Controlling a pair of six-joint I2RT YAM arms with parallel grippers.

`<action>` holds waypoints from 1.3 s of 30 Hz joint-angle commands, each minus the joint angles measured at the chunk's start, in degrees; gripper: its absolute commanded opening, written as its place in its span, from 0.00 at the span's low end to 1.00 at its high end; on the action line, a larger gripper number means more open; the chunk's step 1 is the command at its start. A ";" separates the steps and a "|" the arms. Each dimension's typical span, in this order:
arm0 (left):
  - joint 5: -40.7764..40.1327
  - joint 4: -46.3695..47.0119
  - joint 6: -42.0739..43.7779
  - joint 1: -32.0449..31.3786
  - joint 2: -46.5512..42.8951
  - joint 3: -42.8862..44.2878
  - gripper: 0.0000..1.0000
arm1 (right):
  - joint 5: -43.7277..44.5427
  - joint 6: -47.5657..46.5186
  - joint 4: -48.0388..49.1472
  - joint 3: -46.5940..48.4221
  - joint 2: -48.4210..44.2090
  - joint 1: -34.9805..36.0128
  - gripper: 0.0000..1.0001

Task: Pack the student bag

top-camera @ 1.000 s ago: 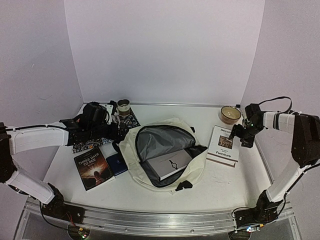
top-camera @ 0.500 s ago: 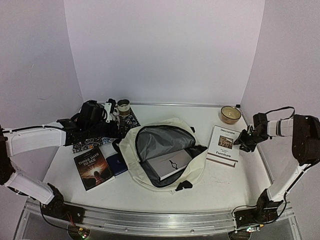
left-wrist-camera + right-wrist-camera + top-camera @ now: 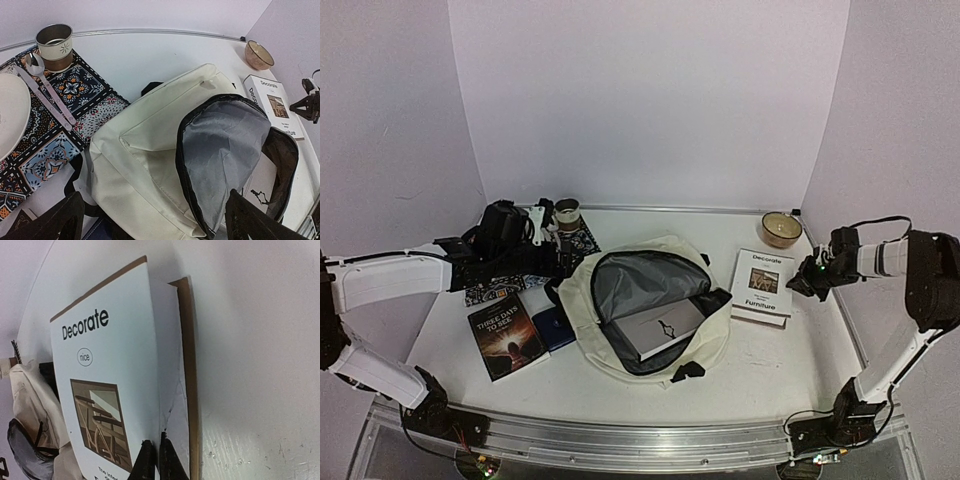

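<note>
Reading edges first: walls close the desk (image 3: 760,370) on its left, far and right edges. Only the near edge, with our arm bases, is open. Bare surface shows along the far edge between the cup (image 3: 567,212) and the bowl (image 3: 781,228). We also see bare surface in a strip along the near edge and at the near right corner. The left half is crowded: patterned mat (image 3: 75,95) by the far left corner, dark book (image 3: 507,340) nearer us, and a blue notebook (image 3: 555,327) touching the backpack's left side.

The backpack (image 3: 640,280) sits mid-desk, lying flat, with its unzipped mouth facing up and grey lining showing. A grey flat case (image 3: 658,328) lies inside. The outline is almost round from above. We read the mouth's long axis as roughly left to right, its right end tilted slightly toward the far edge.

The left gripper (image 3: 155,200) hangs over the backpack's far left side, fingers wide apart. The right gripper (image 3: 158,462) is low by the right edge, fingers together, pinching the front cover of the white book (image 3: 763,285). That cover stands off the pages there. The white book lies just right of the backpack; we cannot tell whether they touch.
</note>
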 commanded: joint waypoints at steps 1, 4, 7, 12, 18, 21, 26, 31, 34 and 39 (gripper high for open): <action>1.83 1.99 -0.45 0.22 0.16 3.25 0.99 | -3.81 1.02 -0.59 0.11 -4.10 -0.08 0.00; 2.39 2.11 -0.40 0.27 1.21 3.59 0.99 | -5.22 2.15 -0.59 0.64 -5.74 -0.08 0.00; 4.77 2.41 -0.42 0.27 2.48 3.95 0.99 | -6.47 3.52 -0.59 1.34 -7.99 -0.07 0.00; 7.31 2.97 -0.24 0.26 5.21 5.16 0.99 | -7.97 4.87 -2.20 3.16 -12.73 -0.08 0.00; 12.12 3.03 -0.18 0.35 9.76 8.25 0.99 | -10.89 6.48 -4.95 5.20 -18.02 -0.07 0.00; 14.70 3.02 -0.10 0.33 12.46 9.87 0.99 | -12.61 7.87 -5.57 5.44 -20.82 -0.08 0.00; 17.26 2.30 0.33 0.33 18.04 13.19 0.99 | -16.24 10.79 -5.64 4.89 -24.98 0.06 0.00; 20.68 0.90 0.45 0.43 23.66 17.46 0.89 | -19.19 13.17 -5.60 2.77 -28.55 0.64 0.00; 23.48 0.83 0.13 0.43 25.40 19.47 0.80 | -20.62 14.36 -5.60 1.42 -30.51 1.22 0.00; 28.25 0.84 -0.10 0.44 28.07 22.42 0.54 | -20.92 15.48 -5.63 -0.26 -31.04 5.63 0.00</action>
